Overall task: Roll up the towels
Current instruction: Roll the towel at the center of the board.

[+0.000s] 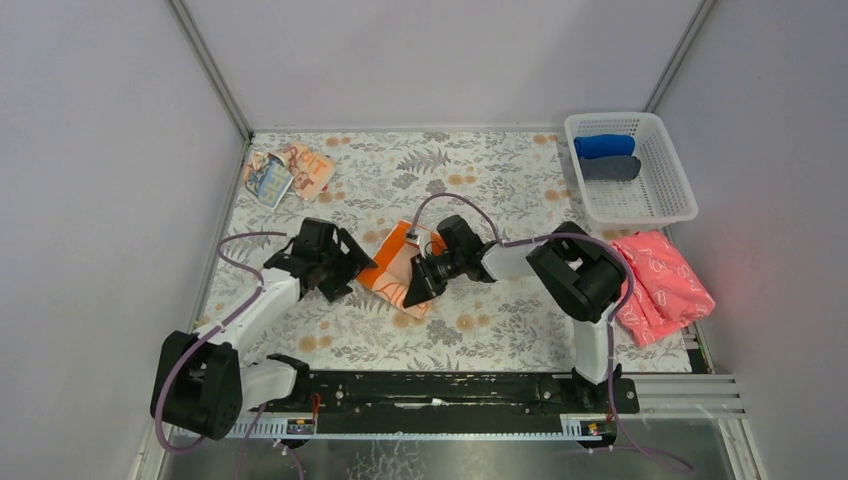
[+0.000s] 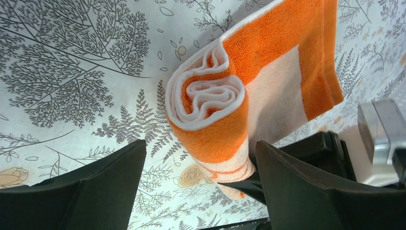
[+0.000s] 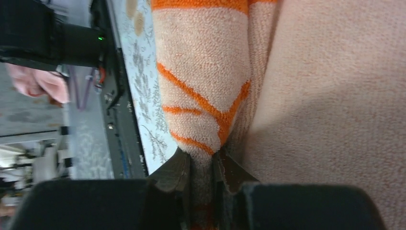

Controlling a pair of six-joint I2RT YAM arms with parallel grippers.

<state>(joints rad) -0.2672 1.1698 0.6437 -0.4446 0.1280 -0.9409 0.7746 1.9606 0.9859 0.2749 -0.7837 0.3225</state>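
1. At the middle of the floral-print table cover (image 1: 480, 170), the orange-bordered terry towel with a cream centre (image 2: 268, 62) lies partly rolled. Its coiled end faces the left gripper (image 2: 201, 143), whose fingers stand spread to either side of the roll.
2. The right gripper (image 3: 202, 160) pinches a fold of that towel's orange-striped edge.
3. In the far left corner lies the pale peach towel with orange print (image 1: 290, 172), crumpled; its lettering is too small to read.
4. At the far right, a white plastic basket (image 1: 660, 205) holds a blue roll (image 1: 605, 146) and a dark grey roll (image 1: 610, 168). A pink cloth (image 1: 660, 285) lies just near of it, its pattern hard to make out.
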